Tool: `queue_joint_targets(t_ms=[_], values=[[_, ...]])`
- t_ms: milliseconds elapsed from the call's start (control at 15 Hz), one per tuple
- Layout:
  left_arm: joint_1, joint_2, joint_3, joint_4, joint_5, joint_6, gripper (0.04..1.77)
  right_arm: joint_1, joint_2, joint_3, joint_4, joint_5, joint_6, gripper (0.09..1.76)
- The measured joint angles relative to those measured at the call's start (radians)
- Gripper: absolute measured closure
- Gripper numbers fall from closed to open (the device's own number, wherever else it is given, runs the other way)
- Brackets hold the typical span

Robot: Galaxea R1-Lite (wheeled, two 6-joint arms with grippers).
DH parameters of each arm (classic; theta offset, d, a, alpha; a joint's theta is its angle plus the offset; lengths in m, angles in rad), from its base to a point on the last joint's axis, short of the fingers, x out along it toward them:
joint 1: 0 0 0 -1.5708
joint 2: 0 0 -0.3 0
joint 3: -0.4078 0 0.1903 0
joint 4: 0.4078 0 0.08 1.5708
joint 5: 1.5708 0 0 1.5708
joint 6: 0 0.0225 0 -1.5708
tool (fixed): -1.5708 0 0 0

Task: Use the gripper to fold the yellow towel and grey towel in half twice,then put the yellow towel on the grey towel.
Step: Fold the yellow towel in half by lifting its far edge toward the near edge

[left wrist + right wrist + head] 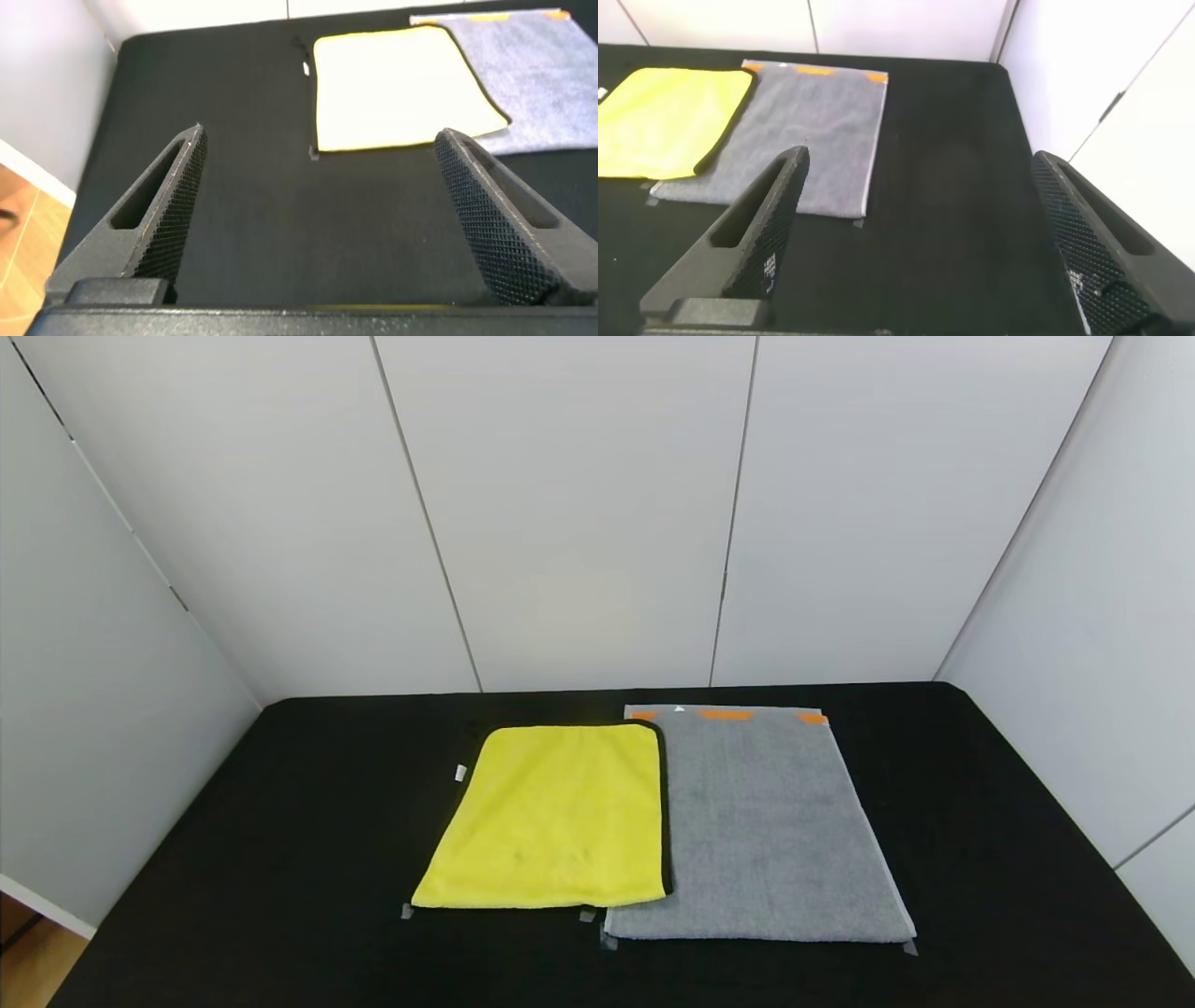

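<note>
In the head view we see the yellow towel point(553, 817) lying flat just left of the frame's centre on the black desk point(280, 821), and the grey towel point(756, 826) spread flat beside it at centre right, its orange-patterned band along the far edge, toward the top of the frame. The yellow towel's right edge touches, and seems to lap slightly over, the grey towel's left edge. Neither towel shows a fold, so we judge the task not yet begun. Our left gripper point(318, 191) is spread wide and holds nothing, hanging over bare desk short of the yellow towel; our right gripper point(920, 201) is equally wide and empty, back from the grey towel's near corner. The risks we foresee come from that shared edge: lifting one towel could drag the other and skew it. The plush yellow cloth lies thin on the desk, so a pinch at its hem may slip off or catch only the black trim. The larger grey towel may sag or crease if we lift one corner alone, leaving uneven halves. Small pale tabs sit at the near corners; what they are, we cannot tell.
</note>
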Motion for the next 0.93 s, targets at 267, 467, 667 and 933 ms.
queue_joint_targets(t_ms=[267,467,667,933], values=[[0.0,0.002,-0.002,0.0,0.0,0.0,0.09,0.0,0.003,-0.002,0.0,0.0,0.0,0.14],[0.0,0.002,-0.002,0.0,0.0,0.0,0.09,0.0,0.003,-0.002,0.0,0.0,0.0,0.14],[0.0,0.103,-0.065,0.001,-0.001,0.008,0.09,0.0,0.102,-0.053,0.0,0.015,-0.002,0.14],[-0.022,0.345,-0.222,0.051,-0.041,0.141,0.09,0.028,0.355,-0.216,0.008,0.058,-0.035,0.14]])
